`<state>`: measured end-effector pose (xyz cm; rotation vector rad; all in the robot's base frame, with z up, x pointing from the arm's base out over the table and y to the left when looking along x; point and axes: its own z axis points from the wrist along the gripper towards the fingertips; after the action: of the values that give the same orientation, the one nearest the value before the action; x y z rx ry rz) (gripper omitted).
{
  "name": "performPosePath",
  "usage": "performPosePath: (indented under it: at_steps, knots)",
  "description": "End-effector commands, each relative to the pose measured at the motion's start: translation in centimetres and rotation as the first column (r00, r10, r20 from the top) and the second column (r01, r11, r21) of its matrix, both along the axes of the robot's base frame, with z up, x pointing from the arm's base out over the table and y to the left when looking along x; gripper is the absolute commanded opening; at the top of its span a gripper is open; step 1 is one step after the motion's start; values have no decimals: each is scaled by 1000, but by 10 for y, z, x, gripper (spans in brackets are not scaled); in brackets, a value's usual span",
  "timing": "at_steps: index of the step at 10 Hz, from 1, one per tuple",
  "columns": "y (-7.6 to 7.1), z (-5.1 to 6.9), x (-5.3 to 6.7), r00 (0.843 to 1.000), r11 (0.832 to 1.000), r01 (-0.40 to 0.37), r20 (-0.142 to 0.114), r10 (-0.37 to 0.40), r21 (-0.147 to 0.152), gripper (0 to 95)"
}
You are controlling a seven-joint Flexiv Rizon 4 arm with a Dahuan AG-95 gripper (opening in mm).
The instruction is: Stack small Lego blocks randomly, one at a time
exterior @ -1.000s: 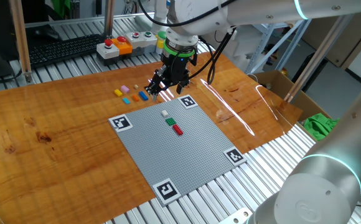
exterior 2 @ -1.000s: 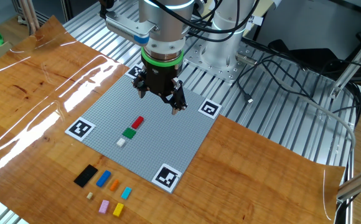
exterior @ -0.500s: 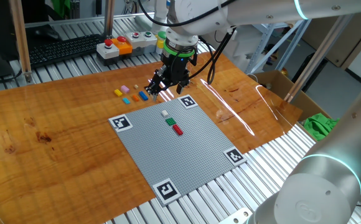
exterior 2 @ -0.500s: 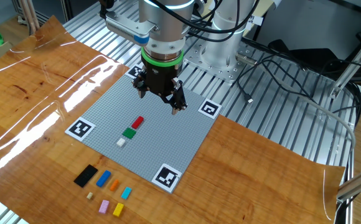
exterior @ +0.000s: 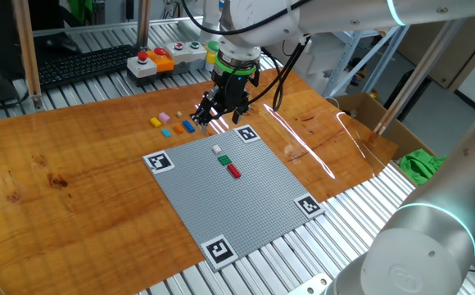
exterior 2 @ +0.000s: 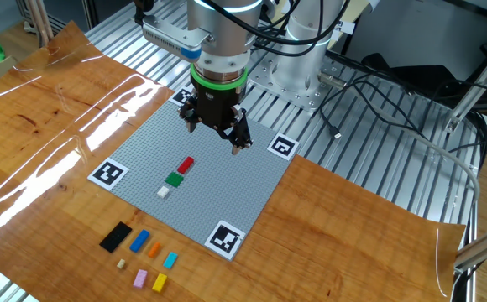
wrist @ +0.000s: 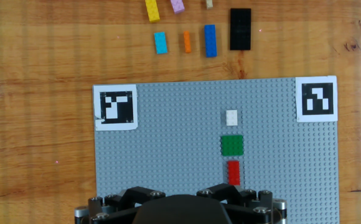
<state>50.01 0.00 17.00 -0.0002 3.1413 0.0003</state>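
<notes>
Hovering over the gray baseplate point(exterior 2: 227, 180), fingers point(exterior 2: 236, 148) empty, apparently spread; loose bricks point(wrist: 196, 28) lie ahead on tabletop point(exterior 2: 353, 226), long axes pointing away.

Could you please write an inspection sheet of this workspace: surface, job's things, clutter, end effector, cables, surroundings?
Surface: wooden tabletop carrying a grey studded baseplate with black-and-white marker tags at its corners.
Job's things: small white brick, green brick and red brick in a line on the baseplate; yellow, pink, cyan, orange, blue and black bricks loose on the wood beside it.
Clutter: nothing seen on the wood besides the bricks.
End effector: black two-finger end effector hangs above the baseplate, holding nothing; it is open.
Cables: black cables lie on the metal frame beyond the table.
Surroundings: push-button box, keyboard, cardboard box.
</notes>
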Motion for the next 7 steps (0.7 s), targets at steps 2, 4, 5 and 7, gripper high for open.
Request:
performPosePath:
  at_steps: [2,4,5,7]
  knots:
    - [0,-1,-1,999,999,-11,43,10,34,0]
    - [1,-3,-3,999,999,-11,45,10,33,0]
    - [1,-4,-3,999,999,-13,45,12,33,0]
    - [1,-4,-3,999,999,-19,42,17,33,0]
